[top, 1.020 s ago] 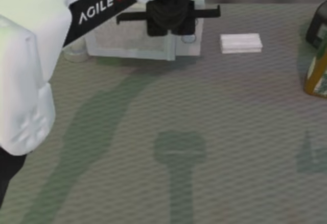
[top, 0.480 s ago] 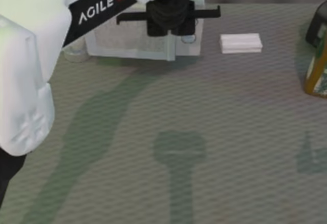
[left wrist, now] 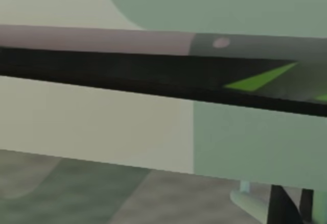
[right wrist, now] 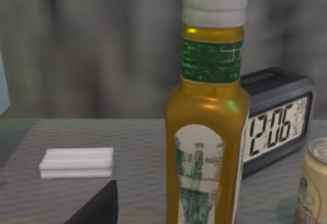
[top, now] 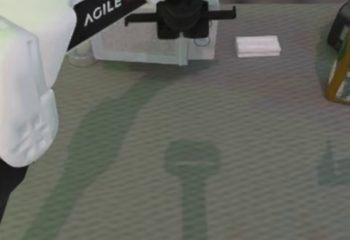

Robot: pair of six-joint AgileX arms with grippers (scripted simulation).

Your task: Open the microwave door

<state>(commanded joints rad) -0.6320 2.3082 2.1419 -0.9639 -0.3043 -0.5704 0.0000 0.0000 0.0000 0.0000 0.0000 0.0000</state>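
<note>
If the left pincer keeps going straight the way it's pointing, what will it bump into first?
Most likely the pale grey-white box microwave. The left pincer hangs right over its front, by the thin vertical door handle. Whether they touch isn't visible.

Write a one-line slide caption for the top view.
Left arm's tool at the microwave front, by the door's edge handle; white block lies to its right.

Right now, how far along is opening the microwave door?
Done: the left gripper has reached the microwave and sits over its front. In hand: it hangs at the door's handle edge; a grasp isn't visible. Left: the door looks flush with the front, so the whole swing remains. The right arm is out of top view.
</note>
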